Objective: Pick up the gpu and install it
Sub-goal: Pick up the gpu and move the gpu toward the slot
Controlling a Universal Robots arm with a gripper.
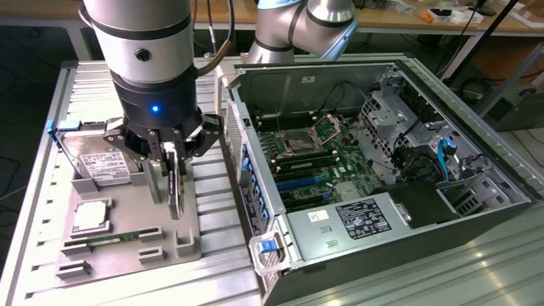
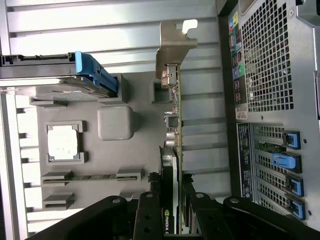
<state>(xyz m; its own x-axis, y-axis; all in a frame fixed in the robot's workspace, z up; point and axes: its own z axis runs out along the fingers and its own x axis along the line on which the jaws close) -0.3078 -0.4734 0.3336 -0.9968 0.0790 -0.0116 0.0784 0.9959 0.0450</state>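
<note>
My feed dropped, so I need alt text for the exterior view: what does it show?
The gripper is closed on the gpu, which is held up above the gray parts tray, beside a hard drive. The open computer case lies to the exterior view's right, motherboard exposed.

Ribbed silver metal bench [image 1: 223,280], flat grey parts tray [image 1: 127,222] lying on it toward the edge at the exterior view's left, open dark computer case [image 1: 297,83] on its side just beside the tray, toward the opposite edge, open side up
</note>
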